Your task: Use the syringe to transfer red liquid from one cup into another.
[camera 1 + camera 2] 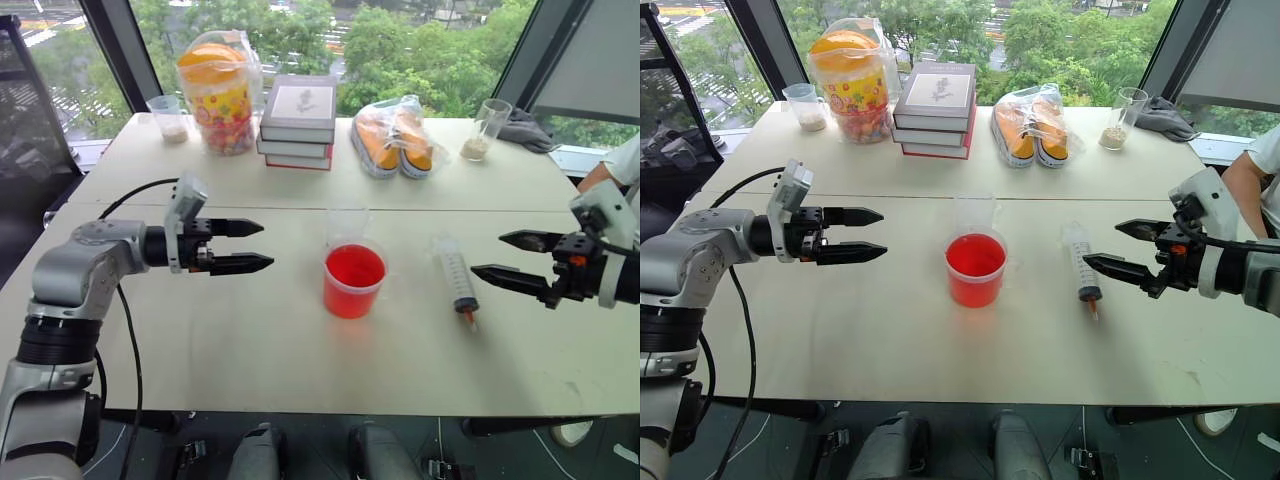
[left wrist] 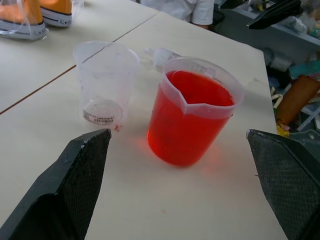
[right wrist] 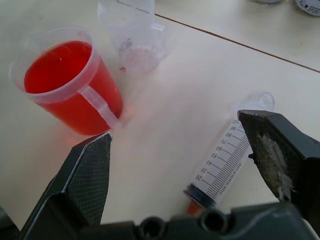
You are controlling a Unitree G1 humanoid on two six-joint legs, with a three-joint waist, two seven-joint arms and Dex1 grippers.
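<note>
The cup (image 1: 354,280) with red liquid (image 1: 355,266) stands upright at the middle of the table. Just behind it stands the slim colourless cup (image 1: 347,224), empty (image 2: 105,80). The syringe (image 1: 457,279) lies flat to the right of the red cup, orange tip toward the table's near edge (image 3: 223,163). My left gripper (image 1: 250,246) hovers open to the left of the red cup, pointing at it, with nothing between its fingers. My right gripper (image 1: 512,258) hovers open just right of the syringe, above the table, holding nothing.
At the back of the table stand a small cup with beige grains (image 1: 168,117), a bag of colourful sweets (image 1: 220,92), stacked books (image 1: 299,120), bagged orange shoes (image 1: 393,138) and a tall glass with grains (image 1: 485,128). A person's arm (image 1: 612,165) shows at the right edge.
</note>
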